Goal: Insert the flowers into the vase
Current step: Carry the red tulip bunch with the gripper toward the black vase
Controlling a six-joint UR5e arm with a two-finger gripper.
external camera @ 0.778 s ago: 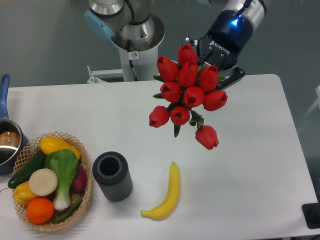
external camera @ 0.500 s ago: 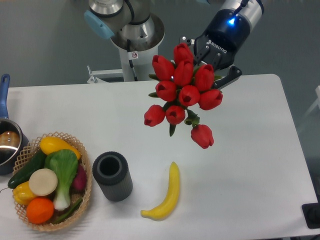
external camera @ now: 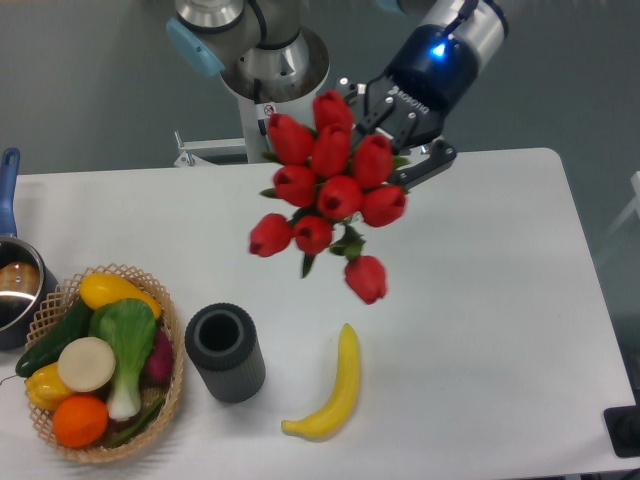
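Leftward since before, the flowers (external camera: 328, 190) ride pinched in the hand (external camera: 385, 140); vase (external camera: 225, 352) unmoved.

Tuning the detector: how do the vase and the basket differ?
The vase is dark grey, ribbed and cylindrical; the basket is tan open wickerwork, wide and shallow. The vase stands empty, while the basket is heaped with vegetables and fruit. The vase's footprint is smaller. Both sit on the table, side by side, mouths up.
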